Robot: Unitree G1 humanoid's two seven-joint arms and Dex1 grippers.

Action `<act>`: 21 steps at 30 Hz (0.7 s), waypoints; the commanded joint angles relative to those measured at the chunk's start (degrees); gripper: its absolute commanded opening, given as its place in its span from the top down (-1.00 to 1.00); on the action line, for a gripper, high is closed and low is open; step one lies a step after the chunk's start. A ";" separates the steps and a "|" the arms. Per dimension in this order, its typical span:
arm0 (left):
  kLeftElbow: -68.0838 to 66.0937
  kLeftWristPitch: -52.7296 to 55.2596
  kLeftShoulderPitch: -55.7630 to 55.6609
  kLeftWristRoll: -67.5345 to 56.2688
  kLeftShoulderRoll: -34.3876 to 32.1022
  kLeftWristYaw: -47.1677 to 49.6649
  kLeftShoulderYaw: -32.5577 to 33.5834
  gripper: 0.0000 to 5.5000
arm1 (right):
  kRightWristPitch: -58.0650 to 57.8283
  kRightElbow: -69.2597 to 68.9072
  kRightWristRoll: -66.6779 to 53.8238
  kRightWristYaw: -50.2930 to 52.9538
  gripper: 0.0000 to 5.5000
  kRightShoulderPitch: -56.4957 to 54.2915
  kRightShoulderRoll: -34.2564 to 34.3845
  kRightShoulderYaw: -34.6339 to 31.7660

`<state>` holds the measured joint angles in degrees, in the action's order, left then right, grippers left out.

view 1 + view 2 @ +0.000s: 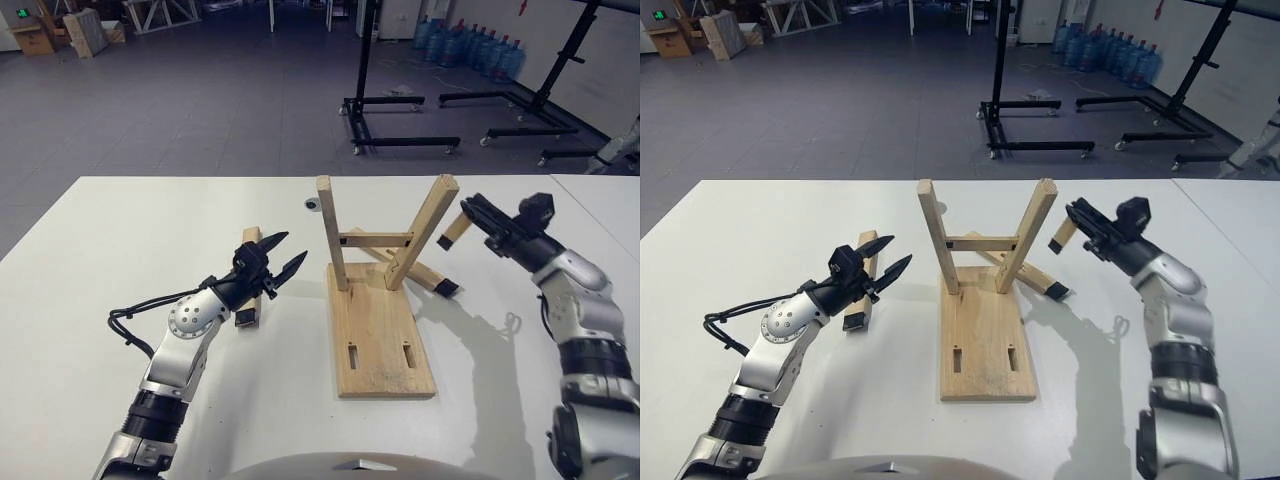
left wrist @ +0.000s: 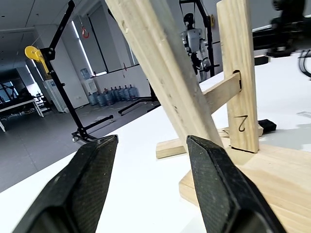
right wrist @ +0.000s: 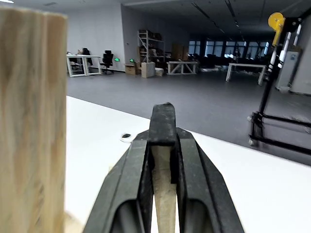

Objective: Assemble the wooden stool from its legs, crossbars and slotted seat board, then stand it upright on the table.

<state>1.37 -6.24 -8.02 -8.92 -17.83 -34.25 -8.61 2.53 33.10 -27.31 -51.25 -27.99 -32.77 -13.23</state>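
Seat board (image 1: 380,345) flat at frame centre, two legs (image 1: 327,230) upright in it. Left gripper (image 1: 292,248) spread wide, centre-left, by loose leg (image 1: 248,314). Right gripper (image 1: 470,208), upper right, clamps spare leg (image 1: 455,231).

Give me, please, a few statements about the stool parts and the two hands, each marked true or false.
1. The seat board lies flat on the table. True.
2. Four legs stand in it. False: two legs stand in it; its near slots are empty.
3. A crossbar joins the standing legs. True.
4. The left hand grips a leg. False: it is open and holds nothing.
5. The right hand is shut on a wooden piece. True.
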 commanded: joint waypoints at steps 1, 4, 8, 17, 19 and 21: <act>-3.04 -1.44 -1.80 1.26 0.14 -0.43 -0.25 0.06 | 5.91 13.46 3.93 -3.60 0.85 -9.41 3.87 2.18; -4.80 -2.33 -2.68 1.54 0.30 -0.79 -0.29 0.06 | 8.63 20.23 5.33 -5.86 0.85 -12.51 5.66 2.23; -5.41 -2.85 -2.72 1.46 0.32 -0.86 0.11 0.06 | 9.05 22.34 5.57 -9.20 0.85 -12.82 6.34 1.86; -5.23 -2.54 -2.34 1.57 0.26 -0.58 0.17 0.06 | 7.18 20.20 6.24 -11.86 0.85 -10.41 8.88 2.77; -5.50 -2.53 -2.62 1.61 0.31 -0.67 0.07 0.06 | 8.04 21.51 7.02 -11.23 0.85 -10.44 8.93 2.73; -5.83 -2.62 -2.97 1.67 0.31 -0.85 -0.04 0.06 | 8.79 22.73 7.90 -10.61 0.85 -10.37 8.56 2.65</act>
<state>-3.77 -8.86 -9.95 -8.17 -17.30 -34.84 -8.60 10.50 54.67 -20.65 -62.36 -38.75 -23.89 -10.69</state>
